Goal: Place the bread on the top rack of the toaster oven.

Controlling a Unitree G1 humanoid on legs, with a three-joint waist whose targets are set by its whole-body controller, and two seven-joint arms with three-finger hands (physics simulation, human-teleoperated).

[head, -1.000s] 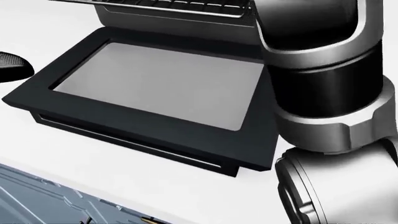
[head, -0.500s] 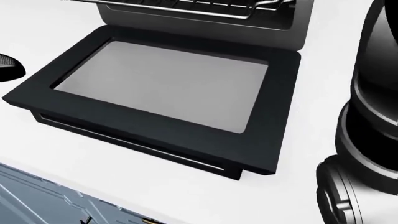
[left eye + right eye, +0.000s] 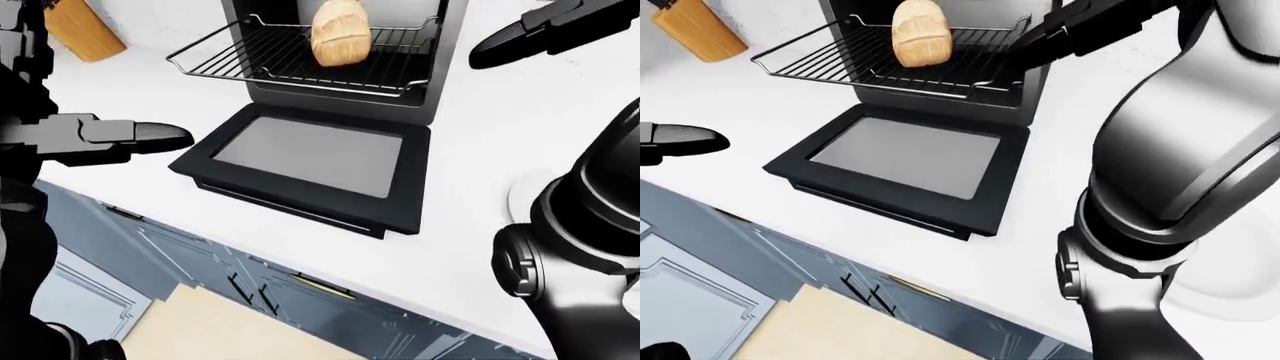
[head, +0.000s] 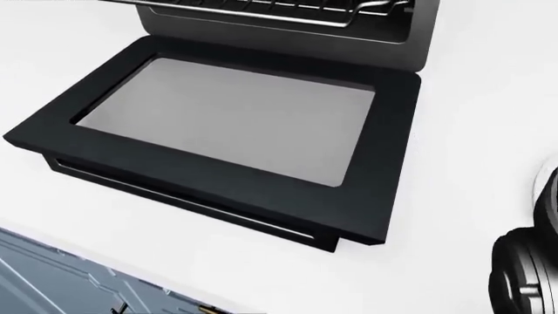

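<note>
The bread (image 3: 340,34), a pale golden loaf, stands on the wire rack (image 3: 290,64), which is pulled partway out of the black toaster oven (image 3: 440,67). The oven's glass door (image 4: 227,118) lies folded down flat on the white counter. My right hand (image 3: 515,37) hovers to the right of the oven at rack height, fingers stretched out, apart from the bread and holding nothing. My left hand (image 3: 140,137) is held out over the counter left of the door, fingers straight and empty. The head view shows only the door and the rack's lower edge.
A wooden knife block (image 3: 85,30) stands at the upper left on the counter (image 3: 470,150). My right forearm (image 3: 1180,150) fills the right side of the right-eye view. Blue-grey cabinet fronts (image 3: 300,300) and a tan floor lie below the counter edge.
In the head view my right arm has swung out to the right, uncovering the door's right corner. My left fingertip has left the view's left edge.
</note>
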